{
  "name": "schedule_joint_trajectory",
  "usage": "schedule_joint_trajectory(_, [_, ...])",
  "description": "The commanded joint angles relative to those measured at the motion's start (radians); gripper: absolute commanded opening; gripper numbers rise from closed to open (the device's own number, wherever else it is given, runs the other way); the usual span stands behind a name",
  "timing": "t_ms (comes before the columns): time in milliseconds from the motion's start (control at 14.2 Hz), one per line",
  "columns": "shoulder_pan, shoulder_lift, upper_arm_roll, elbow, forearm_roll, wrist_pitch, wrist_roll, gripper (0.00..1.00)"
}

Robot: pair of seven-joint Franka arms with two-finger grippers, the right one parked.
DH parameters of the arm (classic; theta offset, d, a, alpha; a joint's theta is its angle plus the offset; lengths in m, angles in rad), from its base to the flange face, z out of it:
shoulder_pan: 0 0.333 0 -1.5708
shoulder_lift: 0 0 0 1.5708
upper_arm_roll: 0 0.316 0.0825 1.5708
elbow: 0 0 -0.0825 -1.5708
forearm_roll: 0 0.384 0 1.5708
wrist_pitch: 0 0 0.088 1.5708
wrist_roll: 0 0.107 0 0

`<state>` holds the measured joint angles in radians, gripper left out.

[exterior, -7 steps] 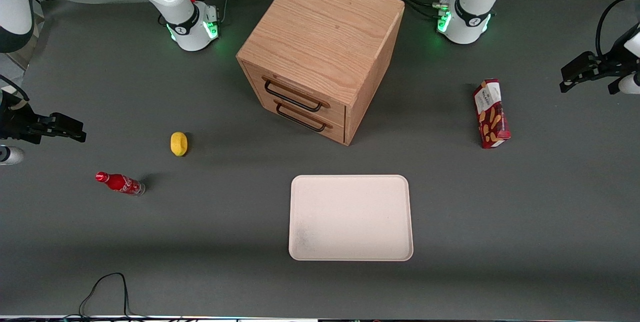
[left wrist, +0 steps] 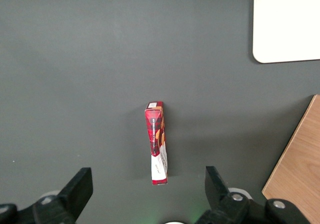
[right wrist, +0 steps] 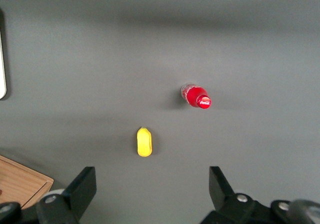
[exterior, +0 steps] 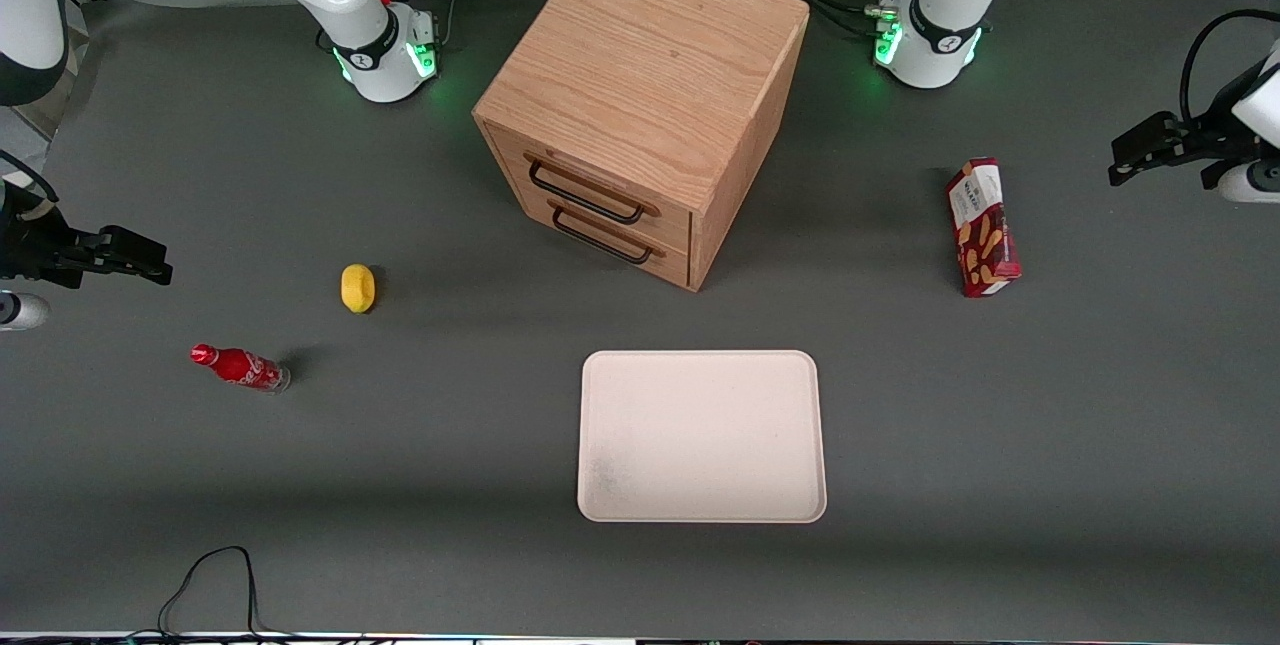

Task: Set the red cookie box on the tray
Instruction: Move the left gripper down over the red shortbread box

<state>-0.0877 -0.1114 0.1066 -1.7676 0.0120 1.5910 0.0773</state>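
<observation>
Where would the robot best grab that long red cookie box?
Probably from above, fingers closing across the narrow width near the middle of the red cookie box: it lies on its long narrow side, alone on the table. The gripper, open, hangs above it, toward the working arm's end.

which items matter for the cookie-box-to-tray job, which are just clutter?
Job:
- red cookie box, lying on the table, not held
- tray, nothing on it
- gripper, fingers open, hanging above the box, toward the working arm's end

Clutter:
- wooden drawer cabinet
- yellow lemon
- red cola bottle
</observation>
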Motion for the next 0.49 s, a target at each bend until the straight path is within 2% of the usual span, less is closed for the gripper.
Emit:
schedule_joint_trajectory(0, [-0.004, 0.012, 0.010, -0.083, -0.003, 0.036, -0.002, 1.00])
schedule_joint_trajectory(212, [0.003, 0.012, 0.013, -0.252, 0.003, 0.180, -0.007, 1.00])
schedule_joint_trajectory(424, [0.006, 0.004, 0.047, -0.470, 0.008, 0.421, 0.001, 1.00])
